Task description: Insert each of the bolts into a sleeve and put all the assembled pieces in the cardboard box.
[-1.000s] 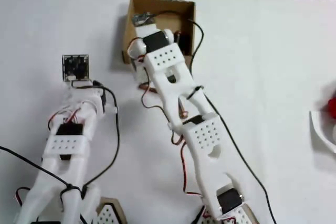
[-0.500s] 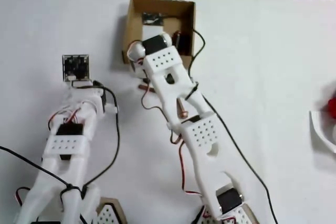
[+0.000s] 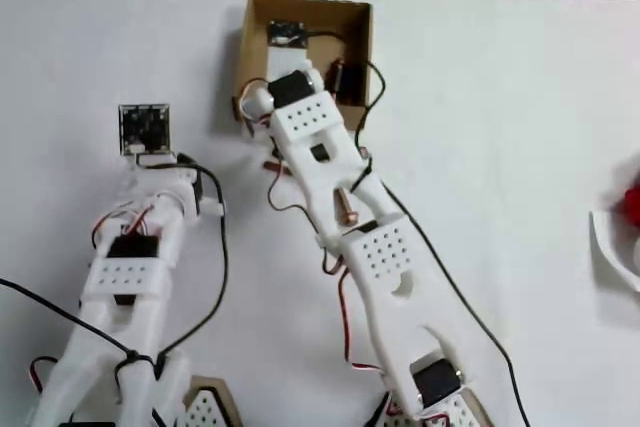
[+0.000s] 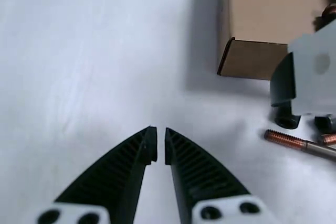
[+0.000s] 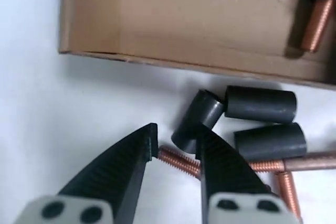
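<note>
Right pincer (image 5: pixel 176 141) stands slightly apart, straddling 1 threaded bolt (image 5: pixel 177 161) on the counter (image 5: pixel 31 129); 3 sleeves (image 5: pixel 261 104) lie just ahead, box (image 5: pixel 173 45) beyond; bolt looks stiff, light, apt to roll; best gripped mid-shank.

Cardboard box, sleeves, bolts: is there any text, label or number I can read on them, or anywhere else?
None legible. The cardboard box, the black sleeves and the copper bolts are plain. The dark square board in the high view carries marks too small to read.
</note>
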Controlling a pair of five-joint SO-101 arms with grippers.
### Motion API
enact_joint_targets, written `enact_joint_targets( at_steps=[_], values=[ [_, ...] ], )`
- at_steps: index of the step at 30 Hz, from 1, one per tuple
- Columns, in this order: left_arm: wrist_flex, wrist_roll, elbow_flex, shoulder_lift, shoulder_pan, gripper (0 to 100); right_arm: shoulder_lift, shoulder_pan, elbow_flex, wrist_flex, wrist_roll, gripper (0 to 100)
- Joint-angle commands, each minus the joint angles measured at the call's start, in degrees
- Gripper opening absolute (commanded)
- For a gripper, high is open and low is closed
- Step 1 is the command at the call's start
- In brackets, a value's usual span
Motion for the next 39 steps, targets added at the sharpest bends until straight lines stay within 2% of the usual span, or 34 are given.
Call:
enact_joint_targets(
  at_steps=[1,11,16,34,38,39],
  values=[
    [-1.2,-0.6,-0.1,-1.9,-0.3,6,0.7,0.1,-0.8,0.0,-0.4,11.8],
    [-1.2,-0.6,-0.1,-1.9,-0.4,6,2.9,0.3,-0.7,0.2,-0.5,11.8],
    [-1.2,-0.6,-0.1,-1.9,-0.4,6,4.7,2.7,-0.4,0.3,-9.3,11.9],
    [-1.2,-0.6,-0.1,-2.0,-0.5,6,5.8,-0.3,-1.1,0.4,-9.5,11.4],
    [-1.2,-0.6,-0.1,-2.0,-0.5,6,5.9,0.0,-1.6,0.0,-9.5,1.3],
    [-1.2,-0.6,-0.1,-2.0,-0.5,6,6.0,0.1,-1.9,0.2,-9.5,2.1]
  ],
)
